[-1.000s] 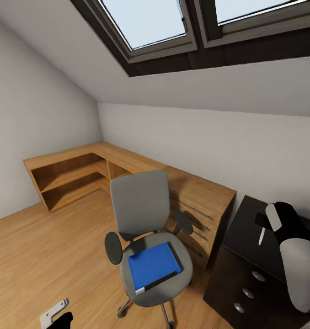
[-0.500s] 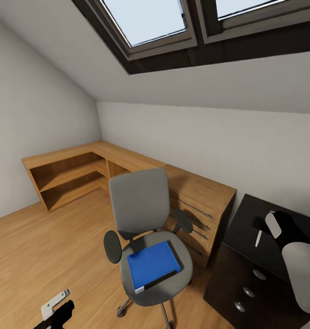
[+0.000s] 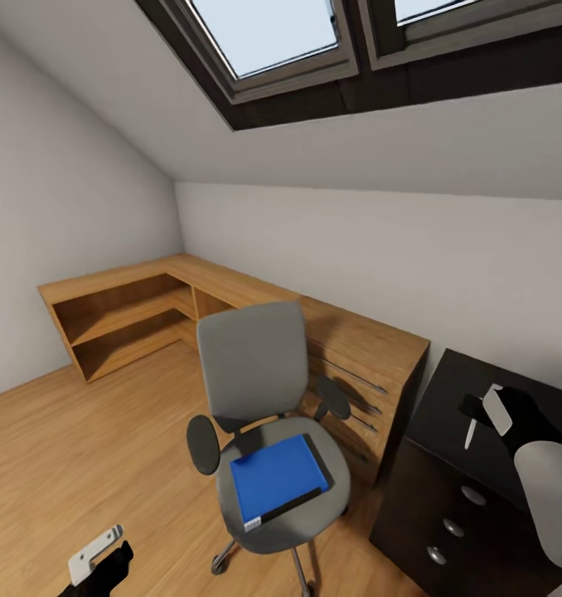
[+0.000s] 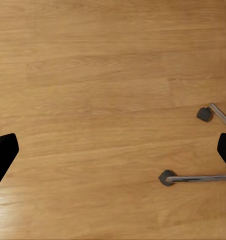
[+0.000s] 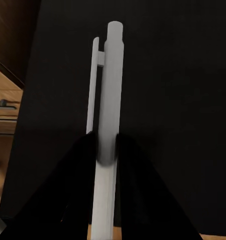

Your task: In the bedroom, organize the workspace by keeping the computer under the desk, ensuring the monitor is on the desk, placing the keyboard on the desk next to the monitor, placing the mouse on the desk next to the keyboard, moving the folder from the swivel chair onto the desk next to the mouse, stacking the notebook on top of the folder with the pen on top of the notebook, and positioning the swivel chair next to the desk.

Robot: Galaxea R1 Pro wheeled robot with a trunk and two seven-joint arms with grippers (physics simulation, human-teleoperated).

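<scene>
**Pen in hand, folder still on the chair**

Sloped white walls and a skylight close over a wood floor (image 3: 82, 431), with a low wooden shelf unit (image 3: 123, 319) in the corner. Before it stands the chair (image 3: 252, 373), and the blue folder (image 3: 277, 479) lies flat on its seat. Black table (image 3: 447, 406) with its silver-knobbed drawers sits at the right edge of the head view.

Right tool (image 5: 107, 150) is pinching the pale pen (image 5: 109, 90), fingers pressed on its barrel, held above the dark tabletop. Left tool (image 4: 113, 155) hangs low over bare floor near the chair's chrome legs, its fingers spread with nothing between them.

The pen belongs last, on top of the notebook, so the folder likely has to move first. With the right arm occupied, the free left arm seems the one for it. A flat binder gives little to grip from above; coming at its front edge, near the white label, and closing on the cover's thickness would probably work best. The chair can roll and swivel, so any push should be light. Keep the pen clear of the table meanwhile.
</scene>
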